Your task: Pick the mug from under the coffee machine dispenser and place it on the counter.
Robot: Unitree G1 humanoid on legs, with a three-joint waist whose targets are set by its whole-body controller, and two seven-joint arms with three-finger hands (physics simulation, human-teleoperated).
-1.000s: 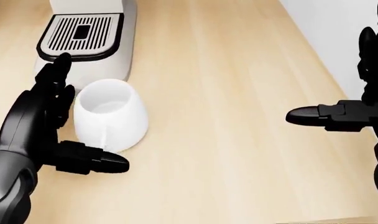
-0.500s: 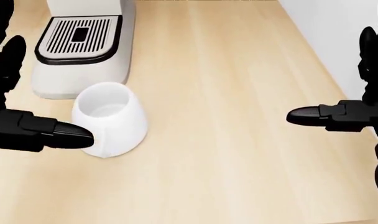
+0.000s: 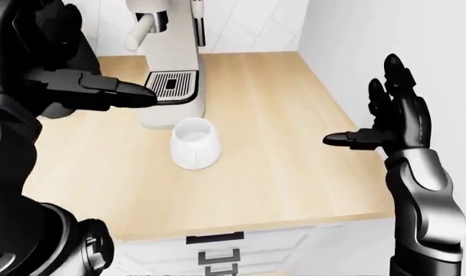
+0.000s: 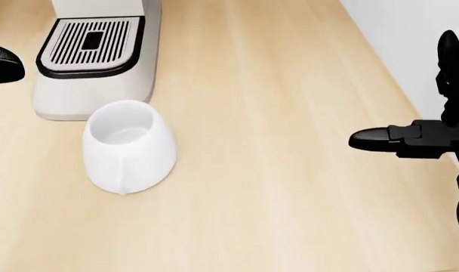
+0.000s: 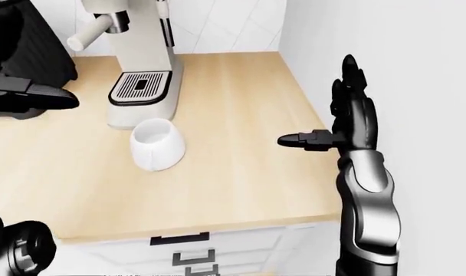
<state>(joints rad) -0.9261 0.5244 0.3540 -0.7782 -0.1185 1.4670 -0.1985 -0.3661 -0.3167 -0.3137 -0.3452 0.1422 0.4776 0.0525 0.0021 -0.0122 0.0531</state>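
The white mug [image 4: 130, 145] stands upright on the wooden counter [image 4: 290, 113], just below the coffee machine's drip tray [image 4: 90, 44] in the head view, out from under the dispenser. My left hand [image 3: 103, 92] is open and empty, raised up and to the left of the mug, apart from it. My right hand [image 3: 386, 123] is open and empty, held over the counter's right edge, well right of the mug.
The coffee machine [image 3: 168, 63] stands at the top left of the counter with its spout [image 3: 145, 29] overhanging the tray. A white wall [image 3: 386, 34] borders the counter on the right. Drawers [image 3: 218, 253] show below the counter's near edge.
My left hand has let go of the mug's side and drawn up and away to the left, nearly out of the head view. The mug stays standing. My right hand has not moved.
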